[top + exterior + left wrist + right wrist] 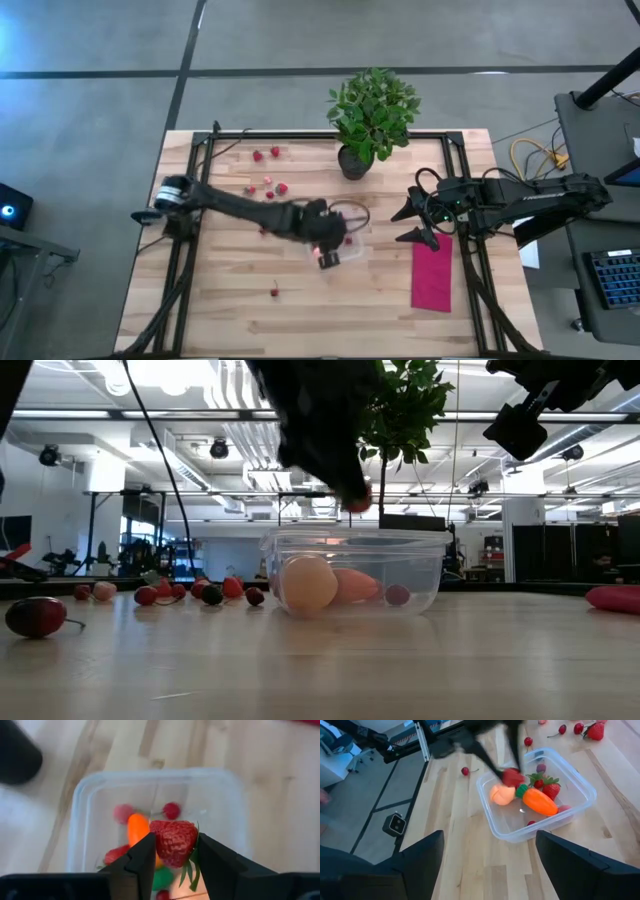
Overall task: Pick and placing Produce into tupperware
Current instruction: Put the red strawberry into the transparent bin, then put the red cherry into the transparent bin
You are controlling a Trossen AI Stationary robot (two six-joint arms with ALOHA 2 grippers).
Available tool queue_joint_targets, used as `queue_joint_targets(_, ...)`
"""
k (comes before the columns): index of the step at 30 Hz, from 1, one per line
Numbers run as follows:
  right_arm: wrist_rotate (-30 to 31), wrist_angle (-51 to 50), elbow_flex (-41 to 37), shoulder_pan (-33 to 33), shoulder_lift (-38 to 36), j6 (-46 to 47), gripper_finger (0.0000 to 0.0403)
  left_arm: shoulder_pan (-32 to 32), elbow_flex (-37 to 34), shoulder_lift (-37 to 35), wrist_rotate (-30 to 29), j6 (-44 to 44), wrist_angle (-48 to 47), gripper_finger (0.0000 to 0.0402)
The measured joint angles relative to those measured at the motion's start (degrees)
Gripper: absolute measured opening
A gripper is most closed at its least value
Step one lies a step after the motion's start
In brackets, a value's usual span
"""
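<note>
A light wooden surface point(230, 310) is seen from above, with two dark arms reaching in from either side. The left claw point(172, 852) is held just above the clear tupperware point(580, 802) near the middle of the surface, and a red strawberry point(173, 841) is pinched between its two fingers point(142, 857) — the berry's green leaves hang below. Inside the tupperware, an orange carrot point(539, 801) with a green end, a round peach-orange fruit point(308, 583), another strawberry point(549, 787) and some small red pieces are already lying. More red berries point(268, 186) are scattered on the surface to the far left of the container, and a single one point(275, 291) lies nearer, apart from the rest. The right claw point(487, 852) is held in the air to the right of the tupperware, its fingers spread wide and holding nothing. A red cloth point(432, 275) lies below it, and a leafy potted plant point(372, 115) stands at the far edge.
</note>
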Motion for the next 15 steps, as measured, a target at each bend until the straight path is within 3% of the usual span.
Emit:
queue_joint_targets(6, 0.0, 0.0, 0.0, 0.0, 0.0, 0.0, 0.0313, 2.1, 0.0, 1.3, 3.9, -1.6, -0.8, 0.0175)
queue_joint_targets(10, 0.0, 0.0, 0.0, 0.0, 0.0, 0.0, 0.0311, 1.3, 0.0, -0.1, 4.7, -8.3, -2.8, 0.0218)
queue_joint_targets(15, 0.0, 0.0, 0.0, 0.0, 0.0, 0.0, 0.0306, -1.8, 0.1, -1.7, 15.4, -20.8, -14.8, 0.0248)
